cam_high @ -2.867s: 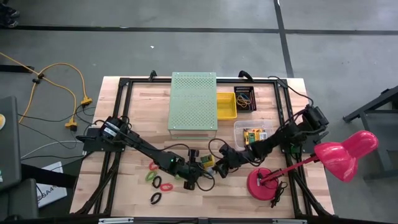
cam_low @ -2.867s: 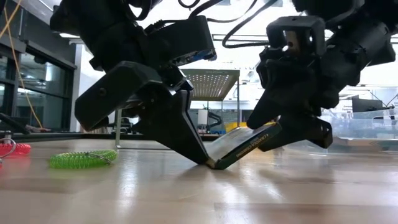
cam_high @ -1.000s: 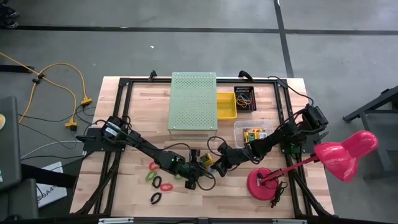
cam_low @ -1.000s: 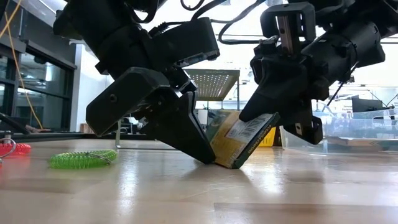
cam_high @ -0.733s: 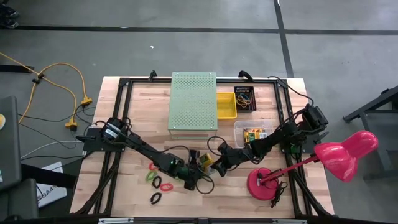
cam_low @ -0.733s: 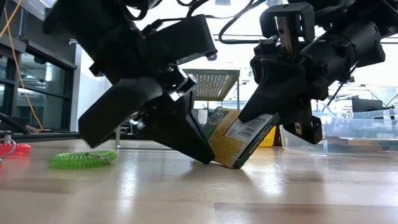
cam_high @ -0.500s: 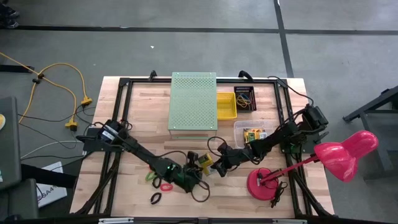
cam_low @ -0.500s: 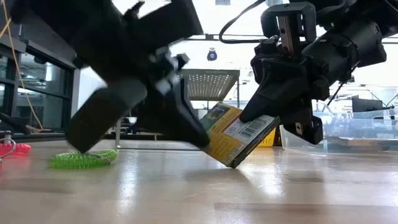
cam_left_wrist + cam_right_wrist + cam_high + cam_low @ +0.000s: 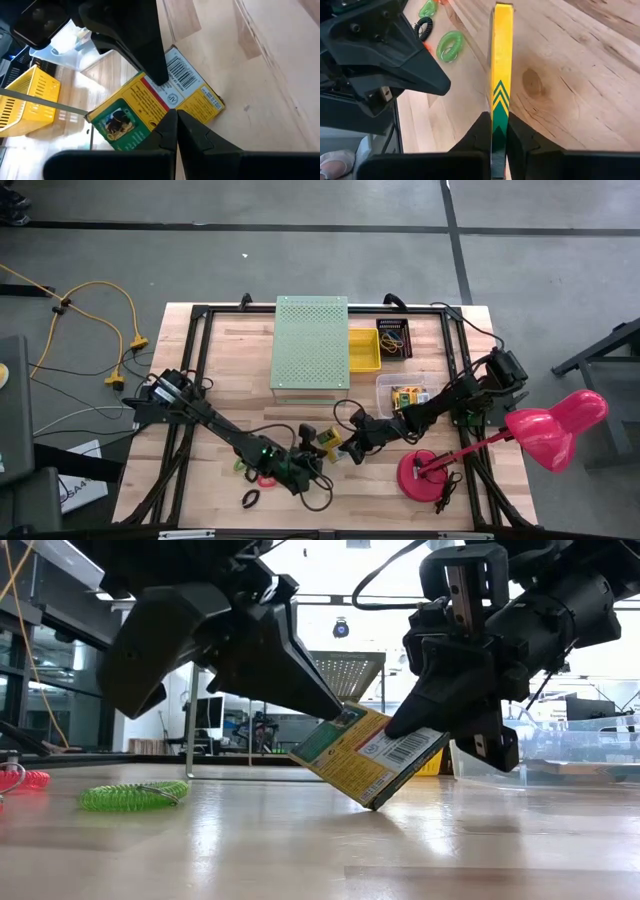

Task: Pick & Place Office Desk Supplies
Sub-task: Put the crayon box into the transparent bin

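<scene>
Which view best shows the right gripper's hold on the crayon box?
The right wrist view: the right gripper has its fingers pinching the crayon box edge-on. The low view shows the box tilted, one corner near the table. The left wrist view shows its printed face. In the high view it is tiny.

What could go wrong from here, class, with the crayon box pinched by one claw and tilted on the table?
1. The right claw pinches only one end of the crayon box, whose low corner is at the table; lifting could twist it loose.
2. The left claw, shut, sits close to the box's upper edge; a careless move might knock it.
3. The green elastic band loop lies nearby; a sweeping arm could drag it.
</scene>
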Motion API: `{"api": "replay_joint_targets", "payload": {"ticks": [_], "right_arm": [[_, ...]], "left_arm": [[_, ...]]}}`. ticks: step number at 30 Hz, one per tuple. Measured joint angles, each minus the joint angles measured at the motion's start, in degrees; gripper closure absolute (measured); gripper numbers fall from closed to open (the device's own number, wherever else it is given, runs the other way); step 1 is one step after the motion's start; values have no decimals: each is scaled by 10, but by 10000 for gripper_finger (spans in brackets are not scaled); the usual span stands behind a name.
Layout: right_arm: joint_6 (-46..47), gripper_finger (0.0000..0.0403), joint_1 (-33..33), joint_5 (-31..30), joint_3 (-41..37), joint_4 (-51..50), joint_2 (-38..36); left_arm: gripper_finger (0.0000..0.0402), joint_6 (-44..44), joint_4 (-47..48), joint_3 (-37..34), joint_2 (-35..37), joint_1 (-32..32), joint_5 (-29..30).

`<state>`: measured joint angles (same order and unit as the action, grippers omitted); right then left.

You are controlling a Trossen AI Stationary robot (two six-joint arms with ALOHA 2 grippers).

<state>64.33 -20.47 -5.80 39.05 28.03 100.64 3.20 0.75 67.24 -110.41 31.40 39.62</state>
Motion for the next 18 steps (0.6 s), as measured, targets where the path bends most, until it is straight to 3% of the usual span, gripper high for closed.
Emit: {"api": "replay_joint_targets", "payload": {"ticks": [5, 11, 18], "right_arm": [[2, 369, 0, 0, 0, 0, 0], [-11, 389, 0, 3, 0, 1, 0], [-14, 379, 6, 19, 0, 28, -4]], "left_arm": [[401, 0, -3, 0, 0, 0, 0], [401, -2, -3, 0, 0, 0, 0], [401, -2, -6, 0, 0, 1, -1]]}}
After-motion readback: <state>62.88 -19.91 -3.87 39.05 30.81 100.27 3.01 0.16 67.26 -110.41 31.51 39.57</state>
